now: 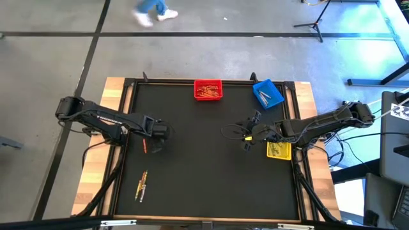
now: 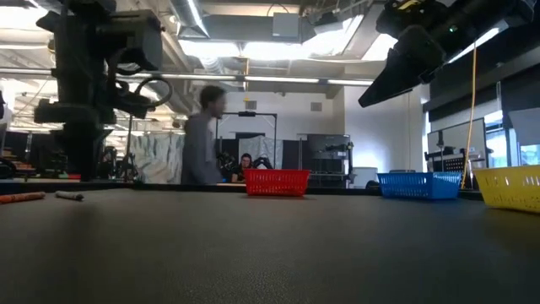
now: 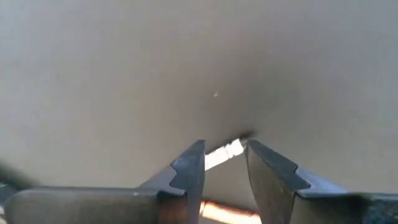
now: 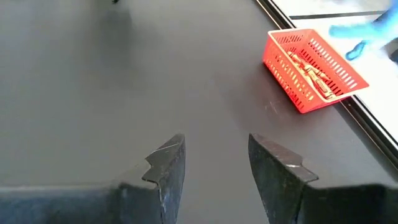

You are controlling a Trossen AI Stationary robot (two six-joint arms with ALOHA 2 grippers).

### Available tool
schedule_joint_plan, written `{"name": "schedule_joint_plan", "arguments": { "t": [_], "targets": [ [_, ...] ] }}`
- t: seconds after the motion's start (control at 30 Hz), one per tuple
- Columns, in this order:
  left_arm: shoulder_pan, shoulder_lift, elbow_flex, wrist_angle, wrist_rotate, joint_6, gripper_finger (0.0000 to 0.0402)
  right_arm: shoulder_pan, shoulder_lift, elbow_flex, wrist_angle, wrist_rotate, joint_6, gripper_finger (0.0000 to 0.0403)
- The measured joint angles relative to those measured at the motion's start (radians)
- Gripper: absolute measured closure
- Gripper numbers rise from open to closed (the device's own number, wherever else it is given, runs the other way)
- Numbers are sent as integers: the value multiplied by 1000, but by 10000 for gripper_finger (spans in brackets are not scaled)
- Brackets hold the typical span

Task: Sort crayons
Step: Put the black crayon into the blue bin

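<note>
Mid-sort on a black tabletop (image 1: pixel 204 166): the left end effector (image 3: pixel 225 163) hangs low over the mat at its left side, fingers narrowed around a pale crayon (image 3: pixel 225 151) that lies between the tips. Whether the tips already pinch it or only flank it cannot be told from the wrist view. A reddish crayon (image 1: pixel 144 146) lies just beside this end effector in the high view, and a small cluster of loose crayons (image 1: pixel 141 185), yellow and orange, waits farther off toward the near left corner of the mat.

The right end effector (image 4: pixel 214 165) hovers over the mat's right half with its fingers spread wide and nothing between them. A yellow bin (image 1: pixel 278 150) sits just beside it, partly under the arm; a blue bin (image 1: pixel 268 93) and a red bin (image 1: pixel 208 90) stand beyond it along the far edge.

By the look of things, the job is well advanced: the red bin already holds a layer of crayons (image 4: pixel 309 67), the yellow and blue bins appear to hold some too, and only a handful are left loose near the left arm. A person (image 2: pixel 201 135) passes in the room behind.
</note>
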Motion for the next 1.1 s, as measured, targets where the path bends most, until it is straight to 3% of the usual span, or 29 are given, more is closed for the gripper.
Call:
{"name": "schedule_joint_plan", "arguments": {
  "t": [0.23,0.63,0.83,1.1],
  "targets": [
    [-16,43,1,-64,0,149,292,0,0,0,1,-7,1,230],
    [-10,180,1,-60,-40,150,292,0,0,0,27,-8,1,230],
    [-1,217,4,-22,7,181,293,0,0,0,27,-7,-1,230],
    [15,218,4,0,19,179,361,0,0,0,27,-7,-4,230]
  ]
}}
